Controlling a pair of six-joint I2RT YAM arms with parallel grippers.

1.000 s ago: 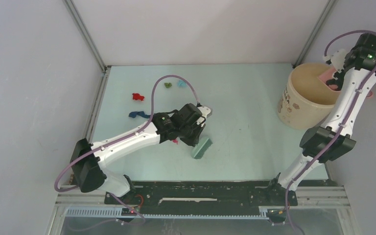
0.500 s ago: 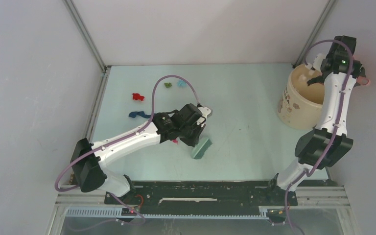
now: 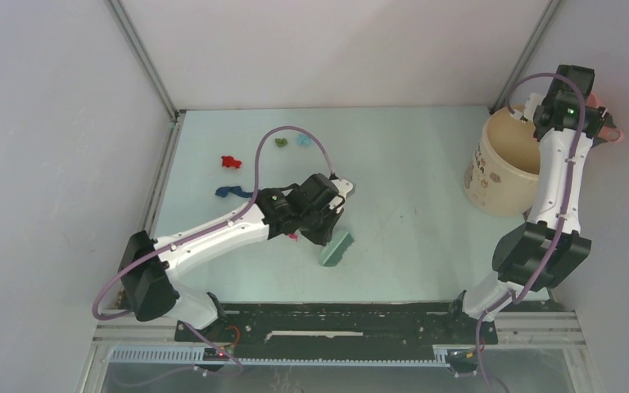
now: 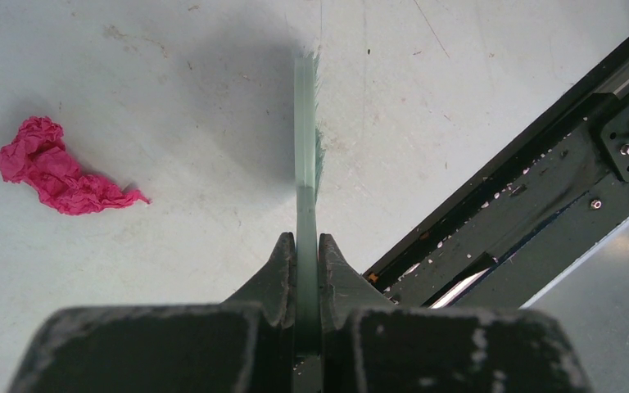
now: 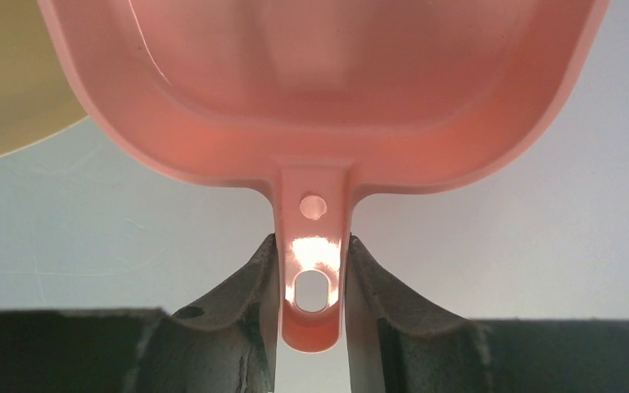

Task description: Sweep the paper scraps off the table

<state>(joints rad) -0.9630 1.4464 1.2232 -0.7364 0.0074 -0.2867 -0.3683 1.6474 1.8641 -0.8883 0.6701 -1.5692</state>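
1. Paper scraps (image 3: 230, 161) lay on the left half of the counter (image 3: 409, 164). A red one and a dark blue one (image 3: 231, 192) were towards the left edge. A green one (image 3: 280, 142) and a light blue one (image 3: 303, 140) were farther back. A magenta one (image 4: 57, 168) lay just left of the brush (image 4: 305, 147), apart from it.
2. The left gripper (image 4: 305, 246) had its fingers clamped on the brush's thin back, with the bristles held above the counter near the middle.
3. The right gripper (image 5: 313, 262) had its fingers clamped on the handle of the dustpan (image 5: 319, 65). It held the pan high at the far right, by the rim of the bucket (image 3: 500, 176) and well apart from every scrap. The part of the pan in view showed no scrap.
4. The step in hand looked like bringing the pan back from the bucket for another load. Done well, its lip would go flat on the counter just right of the magenta scrap, mouth facing the brush, leaving no gap for paper to slip under.
5. The brush would do best drawn low in short, light strokes. Crumpled paper is light and could flick over the lip or roll past it.
6. The four scraps at the left would be easier taken if herded into one pile towards the pan first.
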